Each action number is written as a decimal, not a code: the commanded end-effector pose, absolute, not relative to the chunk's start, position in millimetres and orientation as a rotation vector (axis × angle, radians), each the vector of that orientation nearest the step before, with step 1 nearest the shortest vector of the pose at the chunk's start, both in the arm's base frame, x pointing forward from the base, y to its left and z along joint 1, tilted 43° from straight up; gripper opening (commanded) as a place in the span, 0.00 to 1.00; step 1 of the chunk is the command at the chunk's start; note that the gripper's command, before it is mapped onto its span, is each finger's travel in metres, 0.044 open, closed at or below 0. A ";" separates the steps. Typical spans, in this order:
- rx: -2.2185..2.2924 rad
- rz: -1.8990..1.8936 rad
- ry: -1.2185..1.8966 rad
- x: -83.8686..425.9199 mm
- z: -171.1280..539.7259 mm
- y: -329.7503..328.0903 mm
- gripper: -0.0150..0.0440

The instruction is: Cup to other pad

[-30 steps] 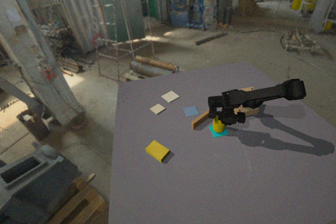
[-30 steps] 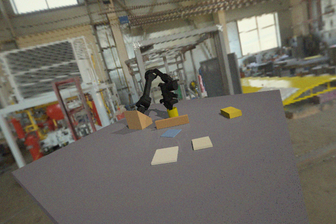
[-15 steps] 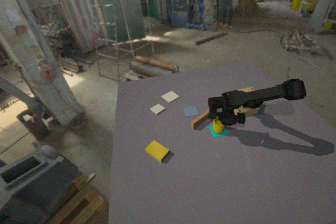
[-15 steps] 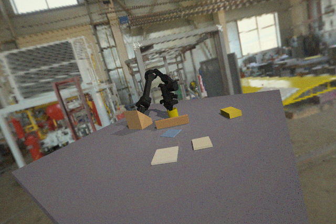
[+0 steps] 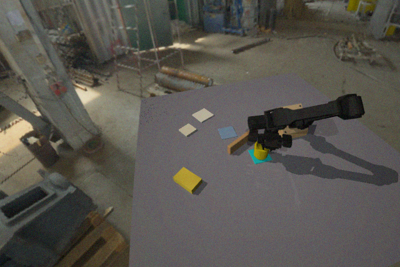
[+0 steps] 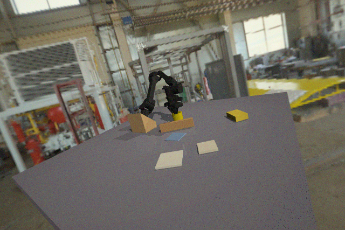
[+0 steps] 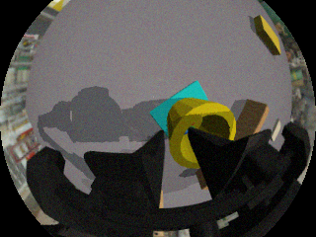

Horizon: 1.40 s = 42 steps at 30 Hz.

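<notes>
The yellow cup stands upright on the cyan pad, as far as the views show. The cyan pad is hidden in the exterior view. The blue pad lies bare beyond the wooden bar. My gripper is partly open at the cup's rim, one fingertip over the cup's mouth and the other outside, with a gap around the near wall. A small blue spot shows inside the cup; the other marbles cannot be made out.
A wooden bar stands beside the cup, between the pads. A wooden wedge is near the arm. A yellow block and two cream tiles lie farther off.
</notes>
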<state>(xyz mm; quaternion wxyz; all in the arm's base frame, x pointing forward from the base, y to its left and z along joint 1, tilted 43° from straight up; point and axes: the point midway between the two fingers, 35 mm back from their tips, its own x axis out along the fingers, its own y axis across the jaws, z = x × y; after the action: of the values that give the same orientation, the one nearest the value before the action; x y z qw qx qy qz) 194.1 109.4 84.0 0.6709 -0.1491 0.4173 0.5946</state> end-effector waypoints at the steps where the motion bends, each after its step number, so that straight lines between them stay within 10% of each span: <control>1: -0.337 1.340 0.940 194.3 84.6 109.0 0.50; 42: -0.328 1.342 0.949 196.5 116.3 76.9 0.50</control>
<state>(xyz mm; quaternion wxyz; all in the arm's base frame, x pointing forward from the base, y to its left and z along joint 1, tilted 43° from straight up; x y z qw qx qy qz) 195.4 80.3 112.5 0.6689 -0.1417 0.4222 0.5952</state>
